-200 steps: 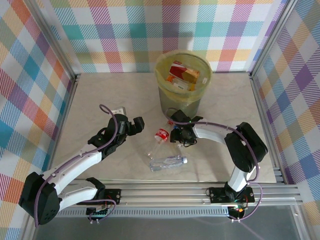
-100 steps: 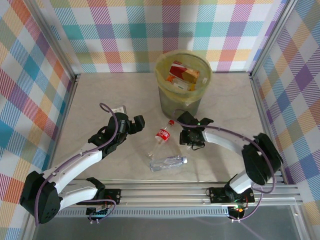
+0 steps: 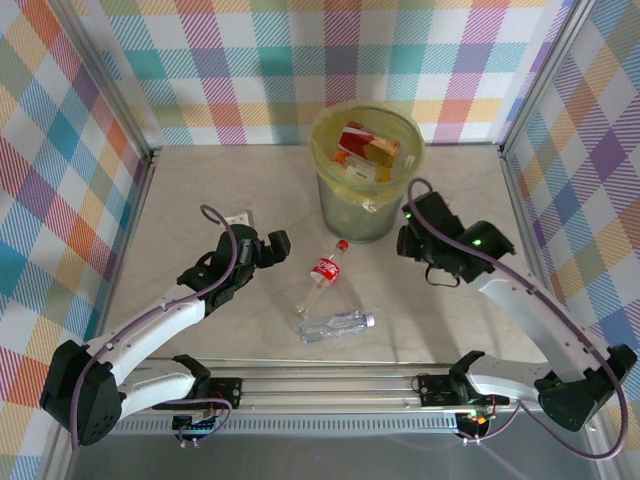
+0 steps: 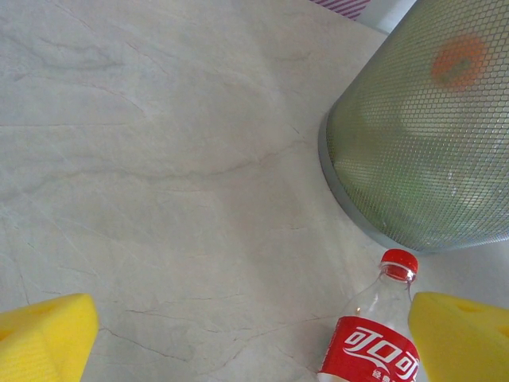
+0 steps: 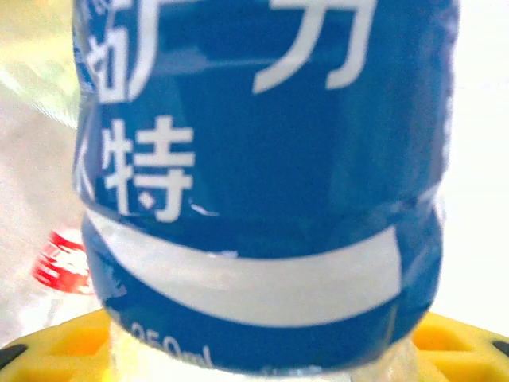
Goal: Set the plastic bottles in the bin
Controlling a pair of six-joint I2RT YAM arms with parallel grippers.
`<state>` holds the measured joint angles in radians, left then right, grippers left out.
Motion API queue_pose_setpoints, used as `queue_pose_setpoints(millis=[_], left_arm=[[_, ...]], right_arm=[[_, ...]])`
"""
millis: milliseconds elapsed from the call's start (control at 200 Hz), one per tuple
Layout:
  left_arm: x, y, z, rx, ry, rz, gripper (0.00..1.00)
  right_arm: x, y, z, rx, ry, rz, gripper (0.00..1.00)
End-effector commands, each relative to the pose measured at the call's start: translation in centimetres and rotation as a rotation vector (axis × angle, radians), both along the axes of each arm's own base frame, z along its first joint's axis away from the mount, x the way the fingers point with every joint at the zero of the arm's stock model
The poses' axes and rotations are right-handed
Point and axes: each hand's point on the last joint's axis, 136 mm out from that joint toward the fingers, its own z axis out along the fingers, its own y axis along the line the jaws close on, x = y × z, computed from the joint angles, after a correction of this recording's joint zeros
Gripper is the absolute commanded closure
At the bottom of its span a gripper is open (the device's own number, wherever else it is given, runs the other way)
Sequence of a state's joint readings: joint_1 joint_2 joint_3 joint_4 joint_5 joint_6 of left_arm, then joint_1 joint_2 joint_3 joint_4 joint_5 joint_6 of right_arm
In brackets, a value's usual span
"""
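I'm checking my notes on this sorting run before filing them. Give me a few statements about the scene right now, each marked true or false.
1. The left hand is open and empty. True.
2. The right hand grips a green-labelled bottle. False: it grips a blue-labelled bottle.
3. Two bottles lie on the table. True: a red-labelled bottle and a clear bottle.
4. The bin is empty. False: red and orange items lie inside it.
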<state>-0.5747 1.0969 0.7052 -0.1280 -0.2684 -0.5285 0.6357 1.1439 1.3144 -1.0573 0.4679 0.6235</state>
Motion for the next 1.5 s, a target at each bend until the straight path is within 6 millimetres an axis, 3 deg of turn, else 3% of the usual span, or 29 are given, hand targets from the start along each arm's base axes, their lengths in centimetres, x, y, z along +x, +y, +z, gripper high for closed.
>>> queue_pose_setpoints(millis=[0, 190, 360, 430, 600, 1005, 1195, 1495], left_arm=[[0.4, -1.1, 2.2, -0.025, -0.048, -0.049, 0.00], [0.3, -2.6, 2.4, -0.041, -0.042, -0.128, 0.00], [0.2, -3.7, 2.3, -0.063, -0.024, -0.174, 0.00], [0.2, -3.9, 2.3, -0.071, -0.024, -0.181, 0.00], [0.2, -4.4, 2.9, -0.081, -0.028, -0.204, 0.00], [0.2, -4.8, 3.2, -0.088, -0.020, -0.223, 0.00], [0.0, -5.0, 3.2, -0.082, -0.013, -0.241, 0.00], [-0.1, -5.4, 3.0, -0.064, -0.005, -0.280, 0.00]], right_arm=[[1.2, -0.6, 4.1, -0.065, -0.091, 0.091, 0.69], [6.3, 3.0, 9.8, -0.130, -0.240, 0.340, 0.68], [10.2, 7.7, 11.4, -0.218, -0.326, 0.617, 0.68], [11.6, 8.9, 11.3, -0.235, -0.332, 0.690, 0.67], [14.1, 9.9, 10.4, -0.244, -0.315, 0.777, 0.65], [17.7, 9.3, 7.8, -0.264, -0.245, 0.846, 0.47], [18.2, 9.2, 6.4, -0.274, -0.204, 0.847, 0.39], [18.4, 8.8, 5.6, -0.293, -0.186, 0.831, 0.14]])
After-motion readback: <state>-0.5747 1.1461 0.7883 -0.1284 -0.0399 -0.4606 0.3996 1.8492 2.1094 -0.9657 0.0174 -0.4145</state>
